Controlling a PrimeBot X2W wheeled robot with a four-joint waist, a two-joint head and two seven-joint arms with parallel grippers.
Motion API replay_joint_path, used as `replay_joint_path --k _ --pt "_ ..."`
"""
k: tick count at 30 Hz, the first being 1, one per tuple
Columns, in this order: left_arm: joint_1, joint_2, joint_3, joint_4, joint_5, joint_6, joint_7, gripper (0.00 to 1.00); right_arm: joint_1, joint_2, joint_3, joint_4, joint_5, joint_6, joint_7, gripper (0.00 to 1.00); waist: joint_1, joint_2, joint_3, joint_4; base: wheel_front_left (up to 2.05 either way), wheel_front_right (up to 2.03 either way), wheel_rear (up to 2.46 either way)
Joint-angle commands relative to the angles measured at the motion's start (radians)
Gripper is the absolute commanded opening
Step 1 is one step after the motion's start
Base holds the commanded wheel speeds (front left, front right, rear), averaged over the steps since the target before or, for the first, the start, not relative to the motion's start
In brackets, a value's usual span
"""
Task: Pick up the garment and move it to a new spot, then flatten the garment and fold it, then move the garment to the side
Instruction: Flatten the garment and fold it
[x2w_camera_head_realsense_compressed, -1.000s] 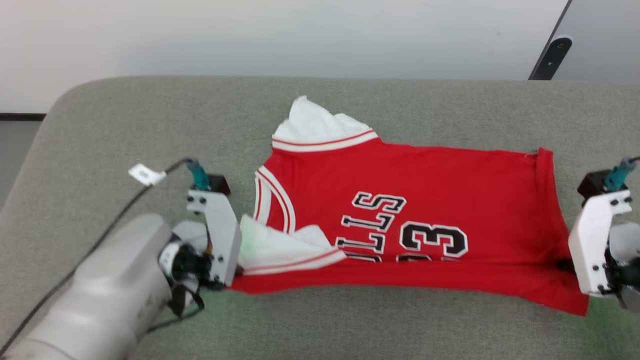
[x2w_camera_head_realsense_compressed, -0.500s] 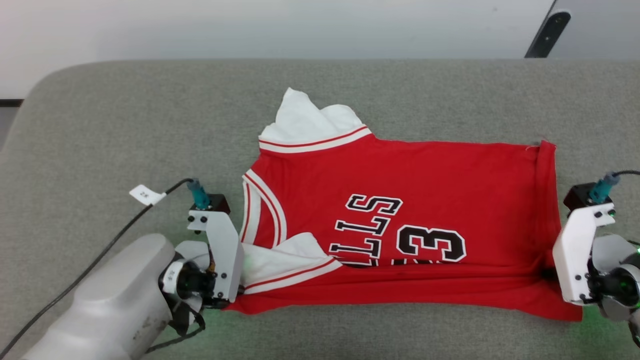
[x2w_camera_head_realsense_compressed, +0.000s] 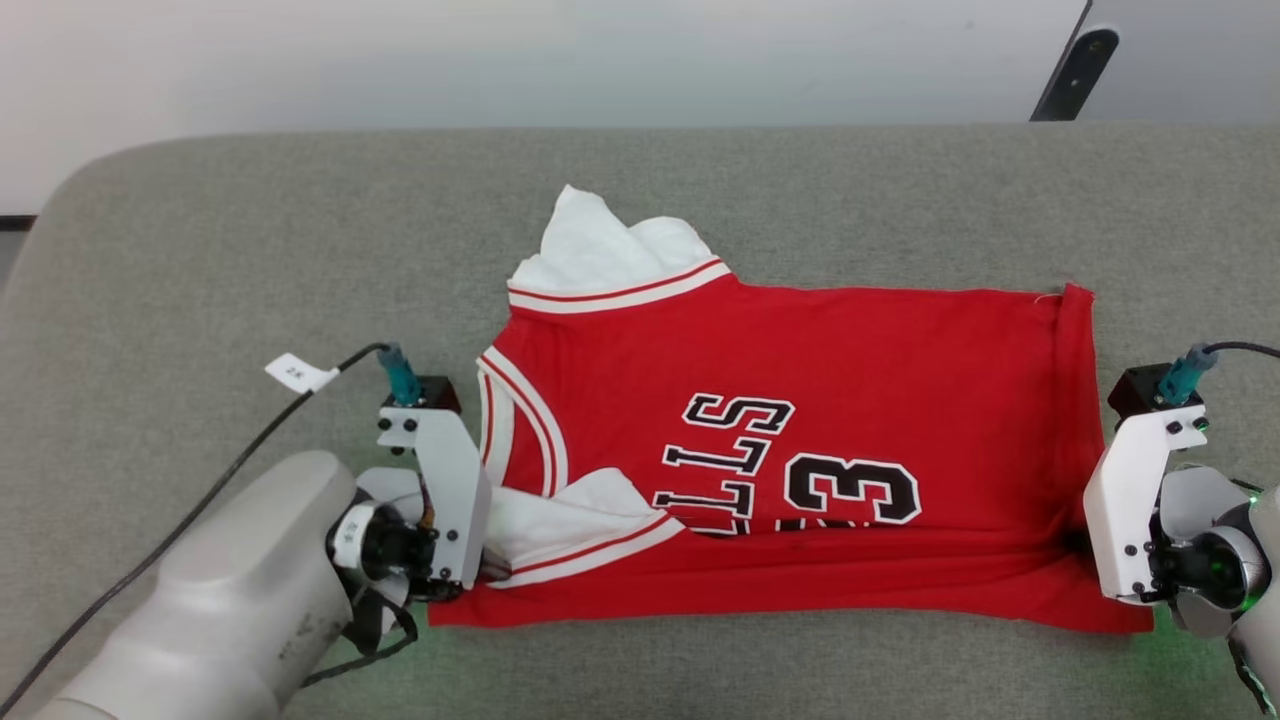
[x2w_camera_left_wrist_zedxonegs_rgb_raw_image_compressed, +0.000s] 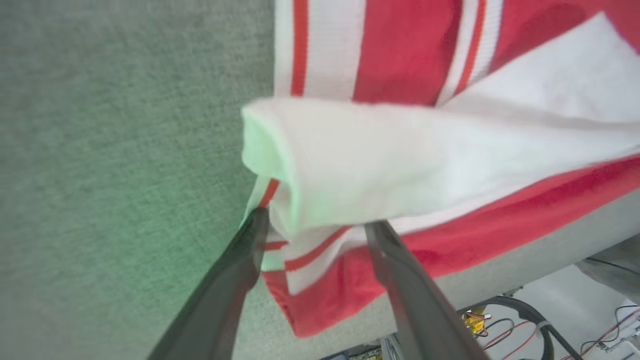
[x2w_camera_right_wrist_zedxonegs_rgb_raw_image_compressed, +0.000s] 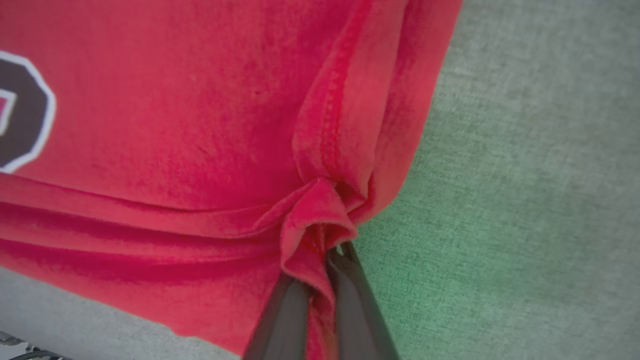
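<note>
The garment (x2w_camera_head_realsense_compressed: 850, 380), a red jersey with white sleeves and black lettering, lies spread on the grey-green padded surface (x2w_camera_head_realsense_compressed: 250, 260), its near edge folded over. My left gripper (x2w_camera_head_realsense_compressed: 493, 572) is at the jersey's near-left corner. In the left wrist view it (x2w_camera_left_wrist_zedxonegs_rgb_raw_image_compressed: 316, 225) stands open, its fingers on either side of the folded white sleeve (x2w_camera_left_wrist_zedxonegs_rgb_raw_image_compressed: 410, 145). My right gripper (x2w_camera_head_realsense_compressed: 1078, 541) is at the near-right hem. The right wrist view shows it (x2w_camera_right_wrist_zedxonegs_rgb_raw_image_compressed: 332, 255) shut on a bunched pinch of the red hem (x2w_camera_right_wrist_zedxonegs_rgb_raw_image_compressed: 320, 220).
A black cable with a white tag (x2w_camera_head_realsense_compressed: 295, 372) runs along my left arm. A dark post (x2w_camera_head_realsense_compressed: 1070, 65) leans at the back right. The surface's near edge (x2w_camera_left_wrist_zedxonegs_rgb_raw_image_compressed: 500, 280) is close in front of the jersey, with wires below it. Bare padding lies to the left and far side.
My left gripper has opened and let go of the white sleeve. The jersey has settled lower and flatter on the surface. The right gripper keeps its hold; the head camera has shifted slightly.
</note>
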Motion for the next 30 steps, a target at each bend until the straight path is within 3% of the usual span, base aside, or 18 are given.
replay_joint_path --k 1,8,9,10,11,15,20,26,30 --pt "0.031 0.021 -0.021 0.023 0.02 0.012 -0.002 1.0 0.044 0.016 0.018 0.03 0.005 -0.001 0.003 0.0 0.0 -0.0001 -0.022 0.014 0.0 0.0 0.0" --pt "0.009 0.07 -0.006 -0.096 0.03 0.039 -0.001 1.0 0.062 0.036 0.025 0.081 0.002 -0.001 -0.019 0.0 0.0 -0.0001 -0.066 0.03 0.0 0.0 0.0" --pt "0.014 0.079 0.0 -0.113 0.029 0.046 -0.01 1.0 0.063 0.038 0.024 0.092 -0.002 -0.001 -0.024 0.19 0.0 -0.0001 -0.072 0.031 0.0 0.0 0.0" --pt "0.022 0.089 0.007 -0.133 0.024 0.054 -0.02 1.0 0.062 0.04 0.02 0.103 -0.012 -0.001 -0.031 0.45 0.0 -0.0001 -0.077 0.031 0.0 0.0 0.0" --pt "0.032 0.101 0.017 -0.152 0.02 0.064 -0.034 1.0 0.059 0.042 0.016 0.117 -0.022 -0.001 -0.04 1.0 0.0 -0.0001 -0.083 0.031 0.0 0.0 0.0" --pt "0.079 0.131 0.055 -0.233 0.019 0.103 -0.128 1.0 0.053 0.061 -0.001 0.168 -0.055 -0.001 -0.084 1.0 0.0 -0.0001 -0.109 0.028 0.0 0.0 0.0" --pt "0.167 0.165 0.106 -0.323 0.018 0.111 -0.282 1.0 0.064 0.054 0.004 0.173 -0.059 -0.001 -0.121 1.0 0.0 -0.0001 -0.162 0.015 0.0 0.0 0.0" --pt "0.278 0.201 0.156 -0.423 0.051 0.089 -0.509 1.0 0.103 0.011 0.028 0.067 -0.047 -0.001 -0.219 1.0 0.0 -0.0001 -0.219 -0.005 0.0 0.0 0.0" --pt "0.358 0.209 0.188 -0.471 0.079 0.082 -0.681 1.0 0.152 -0.045 0.029 -0.044 -0.069 -0.001 -0.366 1.0 0.0 -0.0001 -0.242 -0.016 0.0 0.0 0.0"
